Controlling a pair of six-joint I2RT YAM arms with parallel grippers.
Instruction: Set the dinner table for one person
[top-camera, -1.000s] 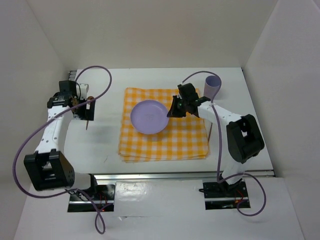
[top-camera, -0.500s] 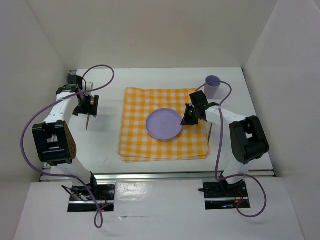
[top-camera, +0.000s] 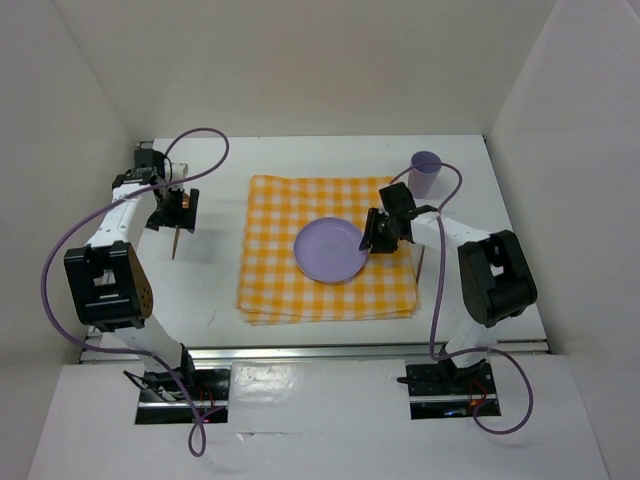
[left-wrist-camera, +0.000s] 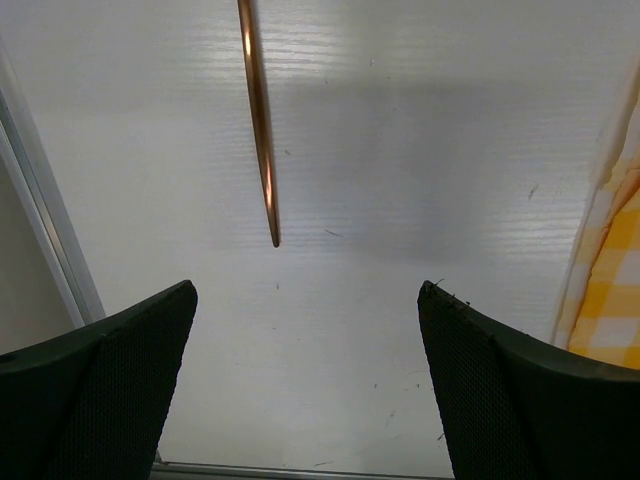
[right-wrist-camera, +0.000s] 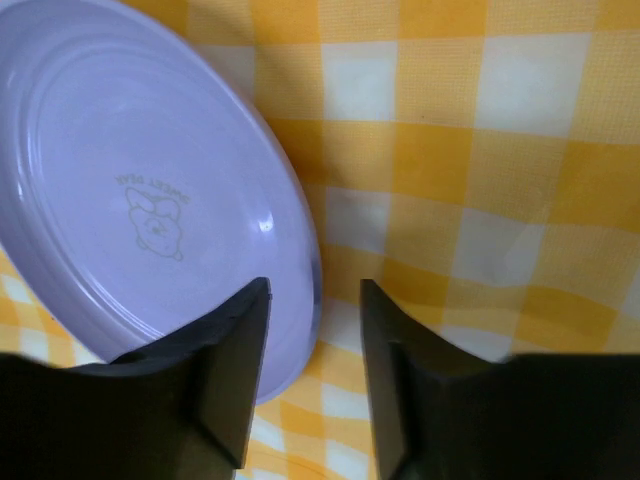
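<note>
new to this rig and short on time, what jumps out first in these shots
A lilac plate lies on the yellow-and-white checked cloth mid-table, the right gripper open astride its right rim. A purple cup stands past the cloth's far right corner; the open left gripper hovers by a thin copper-coloured stick at left.

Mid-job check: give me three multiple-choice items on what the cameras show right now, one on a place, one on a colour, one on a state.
1. Where does the plate lie?
A) on the checked cloth
B) against the back wall
C) on the metal rail

2. What colour is the cup?
A) yellow
B) purple
C) green

3. How is the left gripper?
A) shut on a stick
B) shut on nothing
C) open

Answers:
1 A, the cloth's checks show all round the plate.
2 B, it is the same purple as the plate.
3 C, its fingers stand wide apart with nothing between them.
</note>
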